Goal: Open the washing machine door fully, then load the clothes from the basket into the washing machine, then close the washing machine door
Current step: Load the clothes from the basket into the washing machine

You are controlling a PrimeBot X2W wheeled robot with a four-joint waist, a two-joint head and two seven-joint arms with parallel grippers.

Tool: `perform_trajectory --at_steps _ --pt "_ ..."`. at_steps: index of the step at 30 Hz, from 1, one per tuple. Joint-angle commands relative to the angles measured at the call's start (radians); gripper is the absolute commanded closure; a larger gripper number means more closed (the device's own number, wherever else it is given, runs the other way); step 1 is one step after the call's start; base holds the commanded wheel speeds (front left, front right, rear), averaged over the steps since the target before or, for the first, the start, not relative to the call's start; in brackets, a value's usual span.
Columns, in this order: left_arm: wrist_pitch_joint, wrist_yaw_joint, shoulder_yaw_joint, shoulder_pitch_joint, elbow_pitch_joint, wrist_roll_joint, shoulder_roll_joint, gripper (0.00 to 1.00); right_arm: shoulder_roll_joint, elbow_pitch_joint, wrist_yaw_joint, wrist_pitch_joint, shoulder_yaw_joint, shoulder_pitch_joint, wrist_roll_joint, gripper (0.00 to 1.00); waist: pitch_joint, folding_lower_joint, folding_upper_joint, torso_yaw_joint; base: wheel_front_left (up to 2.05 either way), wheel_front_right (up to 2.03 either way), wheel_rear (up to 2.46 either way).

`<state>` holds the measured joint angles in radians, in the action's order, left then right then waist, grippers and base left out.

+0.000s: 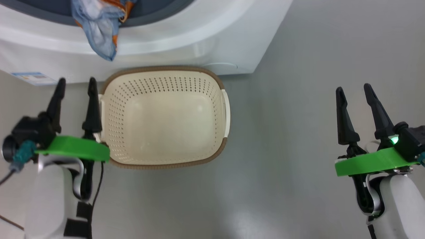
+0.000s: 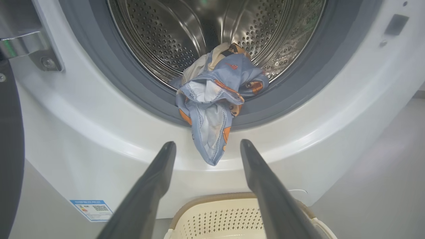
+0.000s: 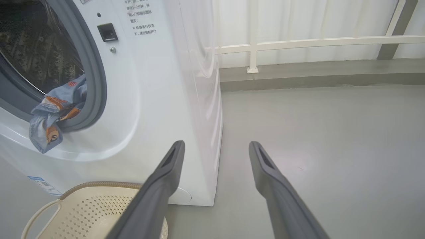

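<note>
Both grippers were wide open, holding nothing. L gripper was just beside the basket, R gripper well apart. The clothes hung half out of the washing machine, over its gasket.

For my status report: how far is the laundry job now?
Done: the door stands open and the basket is empty. In hand: nothing; left pincer and right pincer are open. Left: the clothes hang over the gasket out of the drum; push them in, then close the door.
</note>
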<state>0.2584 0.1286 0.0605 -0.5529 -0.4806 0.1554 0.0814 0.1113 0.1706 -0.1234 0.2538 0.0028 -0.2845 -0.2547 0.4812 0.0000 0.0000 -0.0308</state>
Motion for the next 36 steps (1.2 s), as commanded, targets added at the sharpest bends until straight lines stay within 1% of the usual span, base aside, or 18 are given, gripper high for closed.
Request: perform_trajectory --at_steps 1,2,5,17,28,29,30,31,34,35,36 --pt "0.003 0.002 0.026 -0.050 -0.016 0.007 0.041 0.00 -0.001 -0.028 -0.007 0.008 0.033 -0.019 0.004 0.00 0.071 0.0000 0.0000 -0.019 0.00 0.00 0.00" --pt "0.003 0.002 0.026 -0.050 -0.016 0.007 0.041 0.00 -0.001 -0.028 -0.007 0.008 0.033 -0.019 0.004 0.00 0.071 0.0000 0.0000 -0.019 0.00 0.00 0.00" --pt "0.003 0.002 0.031 -0.116 -0.075 0.005 0.057 0.00 -0.006 -0.030 -0.007 0.008 0.043 -0.035 0.002 0.00 0.095 0.0000 0.0000 -0.034 0.00 0.00 0.00" --pt "0.003 0.002 0.038 -0.327 -0.263 0.003 0.138 0.00 -0.023 -0.036 -0.007 0.008 0.064 -0.063 0.000 0.00 0.153 0.0000 0.0000 -0.092 0.00 0.00 0.00" --pt "0.003 0.002 0.030 -0.445 -0.383 -0.001 0.190 0.00 -0.040 -0.039 -0.007 0.008 0.090 -0.081 -0.004 0.00 0.178 0.0000 0.0000 -0.139 0.00 0.00 0.00" --pt "0.003 0.002 0.030 -0.450 -0.391 0.002 0.194 0.07 -0.042 -0.038 -0.007 0.008 0.091 -0.081 -0.004 0.00 0.179 0.0000 0.0000 -0.144 0.00 0.00 0.00" --pt "0.003 0.002 0.028 -0.454 -0.398 0.003 0.199 0.17 -0.044 -0.038 -0.007 0.008 0.093 -0.081 -0.005 0.00 0.179 0.0000 0.0000 -0.149 0.00 0.00 0.00" --pt "0.003 0.002 0.026 -0.458 -0.404 0.005 0.204 0.34 -0.045 -0.038 -0.007 0.008 0.094 -0.081 -0.006 0.00 0.179 0.0000 0.0000 -0.153 0.00 0.00 0.00" --pt "0.003 0.002 0.023 -0.471 -0.419 0.009 0.214 0.67 -0.049 -0.041 -0.007 0.008 0.092 -0.080 -0.007 0.00 0.181 0.0000 0.0000 -0.160 0.00 0.00 0.00" --pt "0.003 0.002 0.023 -0.476 -0.422 0.011 0.215 0.80 -0.050 -0.041 -0.007 0.008 0.092 -0.080 -0.007 0.00 0.182 0.0000 0.0000 -0.162 0.00 0.00 0.00" --pt "0.003 0.002 0.023 -0.481 -0.423 0.014 0.216 0.97 -0.051 -0.042 -0.007 0.008 0.091 -0.080 -0.007 0.00 0.183 0.0000 0.0000 -0.163 0.00 0.00 0.00"
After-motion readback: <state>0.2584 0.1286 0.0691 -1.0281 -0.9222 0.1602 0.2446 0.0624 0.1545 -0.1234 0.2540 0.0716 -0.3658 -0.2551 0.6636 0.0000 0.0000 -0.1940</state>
